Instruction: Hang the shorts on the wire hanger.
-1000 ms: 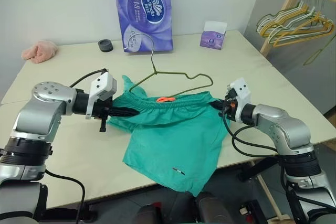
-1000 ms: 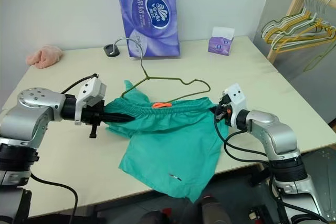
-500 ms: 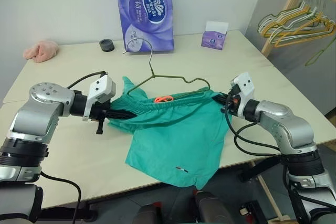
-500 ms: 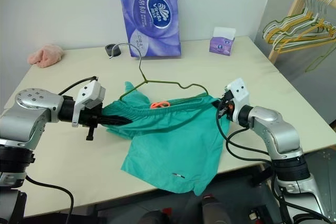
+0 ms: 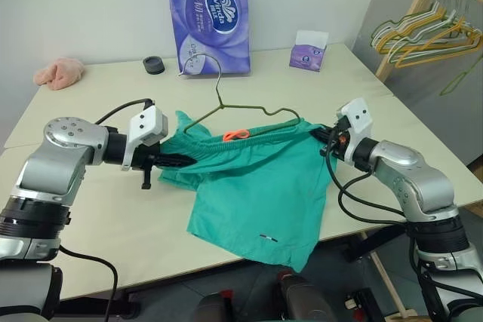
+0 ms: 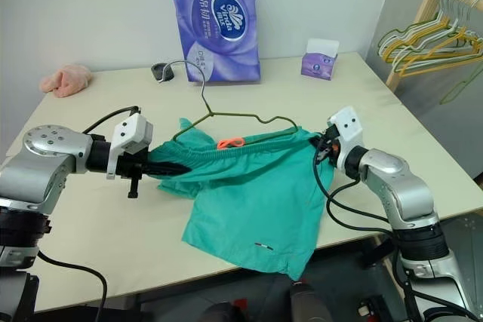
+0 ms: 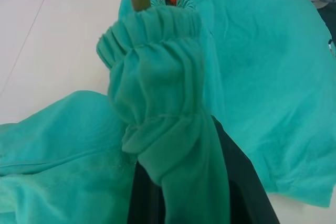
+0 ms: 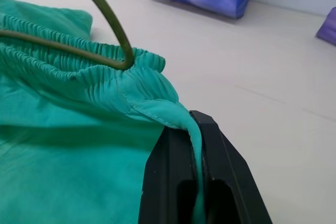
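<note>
The teal-green shorts [image 5: 256,179] are stretched by the waistband between my two grippers, and their legs drape over the table's front edge. My left gripper [image 5: 189,161] is shut on the bunched left end of the waistband [image 7: 157,93]. My right gripper [image 5: 317,135] is shut on the right corner [image 8: 157,111], held a little above the table. The olive wire hanger [image 5: 260,108] lies behind the waistband with its hook pointing to the back. Its right shoulder [image 8: 105,11] tucks into the waistband beside my right fingers [image 8: 220,171]. An orange tag [image 5: 236,135] shows at mid waistband.
A purple toilet-paper pack [image 5: 207,13], a small black object [image 5: 153,64] and a purple tissue box [image 5: 308,50] stand at the back of the table [image 5: 98,216]. A pink cloth [image 5: 58,72] lies back left. A wooden rack with several hangers [image 5: 426,24] stands off the right side.
My right gripper has risen a little with the waistband corner, lifting that end over the hanger's right shoulder. The shorts' legs have swung to the right. The left gripper has stayed put.
</note>
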